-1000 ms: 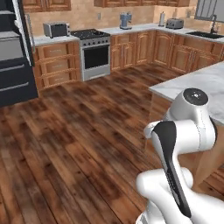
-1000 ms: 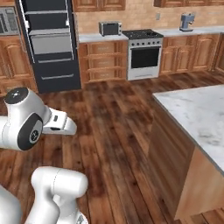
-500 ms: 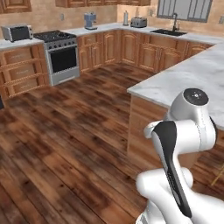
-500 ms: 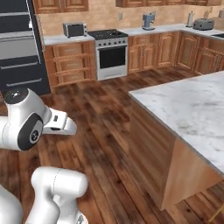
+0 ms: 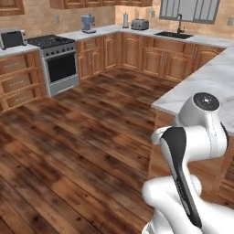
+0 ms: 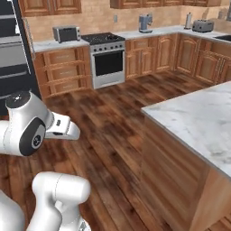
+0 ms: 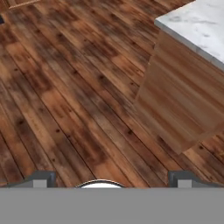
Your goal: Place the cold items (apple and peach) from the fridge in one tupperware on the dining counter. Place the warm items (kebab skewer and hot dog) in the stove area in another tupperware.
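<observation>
Where the wall cabinets run along the left of the left base view, the stove (image 5: pixel 57 61) stands among them, silver with a black burner top and a dark oven window. A small silver toaster oven (image 5: pixel 13 38) sits on the counter to its left. Across the wooden floor (image 5: pixel 82 137), at right, the dining counter (image 6: pixel 203 119) shows a white-grey marbled slab on a wooden base. The gripper (image 7: pixel 109 180) hangs over the floor, fingers spread wide, holding nothing.
</observation>
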